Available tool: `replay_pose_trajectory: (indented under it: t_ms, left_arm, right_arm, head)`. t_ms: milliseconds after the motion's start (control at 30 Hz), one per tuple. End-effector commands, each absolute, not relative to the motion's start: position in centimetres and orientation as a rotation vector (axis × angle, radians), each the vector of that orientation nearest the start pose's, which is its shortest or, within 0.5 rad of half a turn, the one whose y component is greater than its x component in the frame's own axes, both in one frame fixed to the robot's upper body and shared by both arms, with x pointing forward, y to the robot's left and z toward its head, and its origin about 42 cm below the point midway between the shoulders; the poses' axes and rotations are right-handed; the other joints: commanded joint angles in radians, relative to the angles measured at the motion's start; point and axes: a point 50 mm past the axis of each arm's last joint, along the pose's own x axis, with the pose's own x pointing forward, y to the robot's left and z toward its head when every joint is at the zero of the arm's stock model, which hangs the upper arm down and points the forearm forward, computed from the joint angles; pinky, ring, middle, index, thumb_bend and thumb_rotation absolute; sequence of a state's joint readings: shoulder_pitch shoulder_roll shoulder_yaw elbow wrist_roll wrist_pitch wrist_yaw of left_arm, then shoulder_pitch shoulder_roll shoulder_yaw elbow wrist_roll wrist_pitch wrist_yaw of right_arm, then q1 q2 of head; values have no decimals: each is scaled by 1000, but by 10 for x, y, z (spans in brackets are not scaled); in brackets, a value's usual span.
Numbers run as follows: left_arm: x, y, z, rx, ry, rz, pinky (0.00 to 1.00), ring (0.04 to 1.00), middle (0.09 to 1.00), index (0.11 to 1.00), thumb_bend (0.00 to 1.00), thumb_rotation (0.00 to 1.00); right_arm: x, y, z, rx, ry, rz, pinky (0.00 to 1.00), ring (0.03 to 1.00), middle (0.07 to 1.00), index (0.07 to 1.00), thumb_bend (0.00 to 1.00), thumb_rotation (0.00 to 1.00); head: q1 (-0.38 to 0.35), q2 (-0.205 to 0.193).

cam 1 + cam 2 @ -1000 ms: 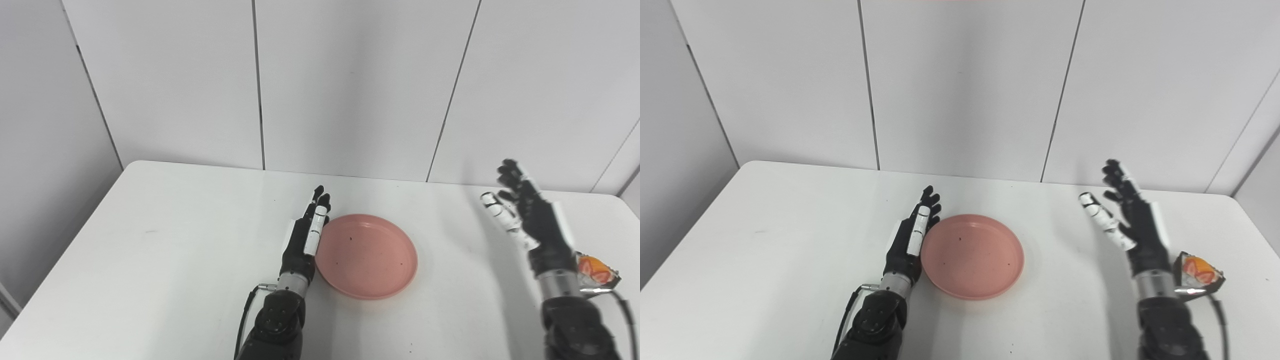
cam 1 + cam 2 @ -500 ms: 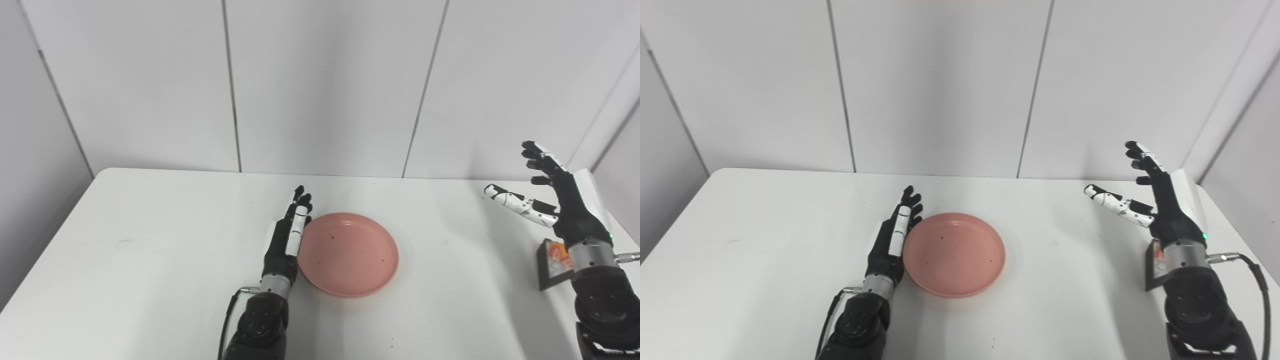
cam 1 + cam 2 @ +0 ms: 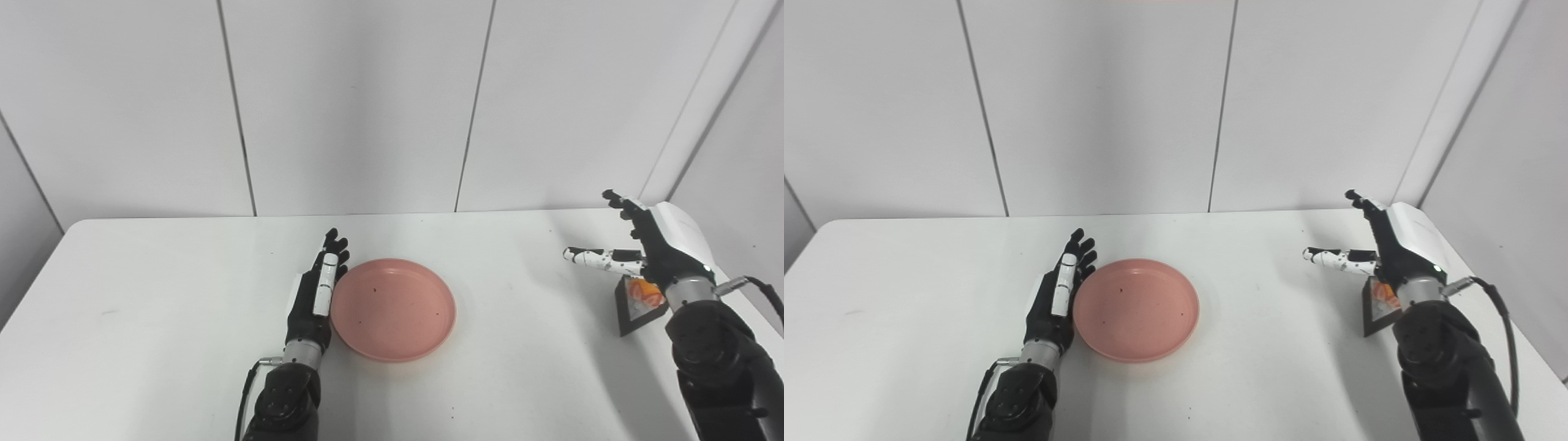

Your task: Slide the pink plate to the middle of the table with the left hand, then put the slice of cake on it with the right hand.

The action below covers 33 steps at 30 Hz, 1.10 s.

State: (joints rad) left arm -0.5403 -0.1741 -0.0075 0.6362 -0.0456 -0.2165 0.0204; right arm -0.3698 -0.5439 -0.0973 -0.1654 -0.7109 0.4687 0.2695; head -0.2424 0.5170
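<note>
While its fingers lie straight and held together, left hand (image 3: 315, 294) rests flat against the pink plate (image 3: 393, 308) left rim | plate sits mid-table (image 3: 153, 318), empty | cake slice (image 3: 638, 296) well right of plate | right hand (image 3: 649, 248) spread, empty, just above cake.

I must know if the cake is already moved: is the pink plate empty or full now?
Empty. The pink plate shows only bare surface with a few dark specks; the slice of cake sits apart, by the right hand.
</note>
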Motion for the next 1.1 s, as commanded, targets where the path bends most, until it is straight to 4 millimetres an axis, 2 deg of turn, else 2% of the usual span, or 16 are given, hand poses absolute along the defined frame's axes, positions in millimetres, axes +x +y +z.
replay_pose_trajectory:
  t_ms: [0,100,167,233,333,600,867,1067]
  left_arm:
    - [423,91,116,-165,-55,-179,960,951,957,954,665,1000]
    - [423,93,116,-165,-59,-181,951,947,954,956,659,1000]
    - [423,94,116,-165,-60,-183,953,950,957,959,661,1000]
    - [423,95,116,-167,-60,-183,954,948,958,957,668,1000]
    - [423,95,116,-174,-54,-188,960,954,959,961,663,999]
    - [421,93,116,-176,-44,-184,955,948,957,953,666,992]
    - [421,94,116,-176,-46,-189,968,956,965,957,673,995]
    - [422,93,117,-174,-51,-190,960,951,959,955,664,995]
  right_arm:
    - [374,-381,314,-1145,-6,-340,725,833,859,857,817,511]
    - [375,-380,315,-1194,53,-354,752,867,887,871,843,487]
    - [375,-382,316,-1201,73,-379,733,865,887,870,858,481]
    - [375,-387,316,-1210,109,-405,759,884,895,869,857,441]
    - [374,-395,317,-1242,178,-413,811,933,931,895,863,449]
    - [374,-419,311,-1297,319,-407,785,931,956,900,891,471]
    - [378,-424,299,-1318,385,-368,726,918,949,893,919,417]
    - [388,-440,285,-1295,470,-342,762,915,947,903,974,459]
  head:
    - [-9,3]
    - [-21,6]
    - [-29,8]
    - [-29,9]
    - [-25,9]
    - [-25,10]
    - [-28,12]
    - [-25,12]
